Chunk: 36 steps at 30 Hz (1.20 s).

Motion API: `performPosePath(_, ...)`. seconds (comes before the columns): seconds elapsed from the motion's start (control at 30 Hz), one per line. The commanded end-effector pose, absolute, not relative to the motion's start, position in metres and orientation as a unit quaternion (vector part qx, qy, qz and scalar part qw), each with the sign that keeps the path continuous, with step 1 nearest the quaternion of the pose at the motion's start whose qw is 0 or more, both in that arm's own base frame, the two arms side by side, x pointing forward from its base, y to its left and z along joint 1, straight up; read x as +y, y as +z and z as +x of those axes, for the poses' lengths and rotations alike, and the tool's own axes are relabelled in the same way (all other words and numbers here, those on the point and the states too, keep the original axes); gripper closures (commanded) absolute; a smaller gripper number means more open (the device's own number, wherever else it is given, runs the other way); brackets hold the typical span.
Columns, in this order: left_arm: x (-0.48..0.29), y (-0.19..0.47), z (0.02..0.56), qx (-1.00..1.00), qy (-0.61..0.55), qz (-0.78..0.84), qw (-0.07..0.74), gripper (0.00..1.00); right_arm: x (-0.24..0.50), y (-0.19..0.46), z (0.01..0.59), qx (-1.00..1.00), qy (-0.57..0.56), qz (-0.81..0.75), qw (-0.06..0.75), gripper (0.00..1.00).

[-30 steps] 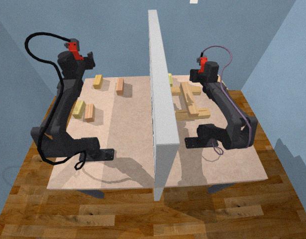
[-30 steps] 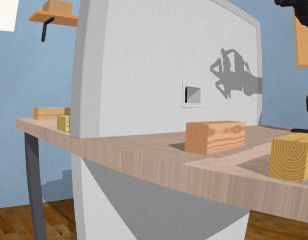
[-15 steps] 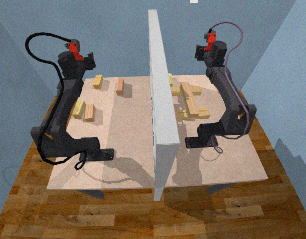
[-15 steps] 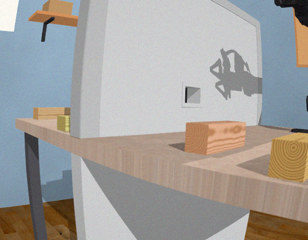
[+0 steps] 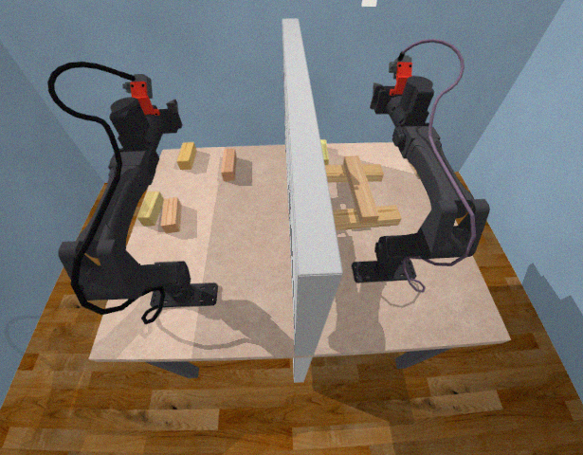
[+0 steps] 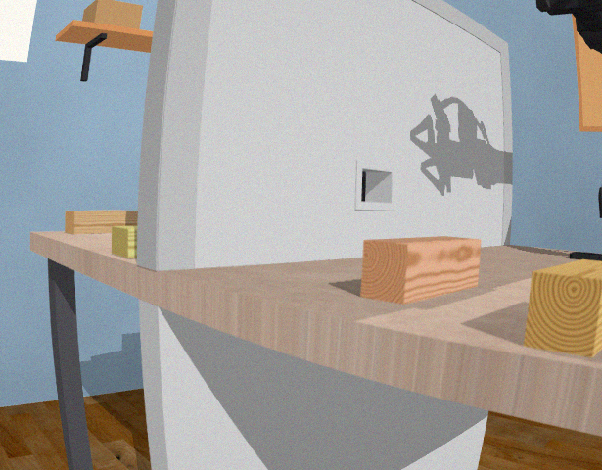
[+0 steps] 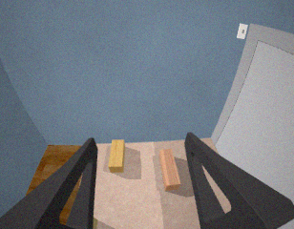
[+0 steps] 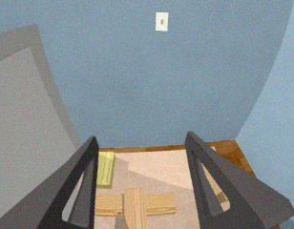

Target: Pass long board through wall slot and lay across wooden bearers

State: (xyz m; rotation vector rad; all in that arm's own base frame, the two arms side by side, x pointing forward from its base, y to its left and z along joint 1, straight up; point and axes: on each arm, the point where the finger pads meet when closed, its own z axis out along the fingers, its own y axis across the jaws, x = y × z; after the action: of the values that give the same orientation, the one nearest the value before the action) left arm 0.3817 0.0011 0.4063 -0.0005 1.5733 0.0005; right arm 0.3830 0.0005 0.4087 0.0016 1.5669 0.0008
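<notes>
The long board [image 5: 360,190] [image 8: 136,210] lies across the far bearer [image 5: 373,172] [image 8: 160,203] and the near bearer [image 5: 390,215], crosswise to both, right of the grey panel wall [image 5: 306,147] [image 6: 280,101] in the top view. It appears flat. Both bearers appear to lie on the table; their wall-side ends are partly hidden in the top view. No contact of the board with wall or offcuts shows. My right gripper [image 5: 378,99] [image 8: 141,139] is open and empty, raised above and beyond the board. My left gripper [image 5: 175,116] [image 7: 140,140] is open and empty, high on the wall's other side.
The slot's rim [image 6: 374,206] shows low in the wall. A yellow-green offcut [image 5: 323,151] [image 8: 106,169] lies beyond the far bearer, near the wall. Another offcut [image 8: 216,189] lies at the table's outer side. Several offcuts, including an orange block [image 5: 227,164] [image 6: 420,267] [image 7: 170,169], lie on the left arm's side.
</notes>
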Motion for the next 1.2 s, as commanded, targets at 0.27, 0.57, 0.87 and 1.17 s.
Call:
performPosePath(0.27,-0.005,0.447,0.368,0.671,-0.01,0.005,0.741,0.25,0.002,0.427,0.371,0.692,-0.002,-0.001,0.722,0.25)
performPosePath(0.57,-0.005,0.447,0.368,0.671,-0.01,0.005,0.741,0.25,0.004,0.421,0.37,0.694,0.0,-0.003,0.72,0.25)
performPosePath(0.87,-0.005,0.447,0.368,0.671,-0.01,0.005,0.741,0.25,0.005,0.423,0.374,0.691,0.001,-0.004,0.723,0.25)
performPosePath(1.17,-0.005,0.447,0.368,0.671,-0.01,0.005,0.741,0.25,0.002,0.42,0.374,0.691,-0.002,-0.001,0.723,0.25)
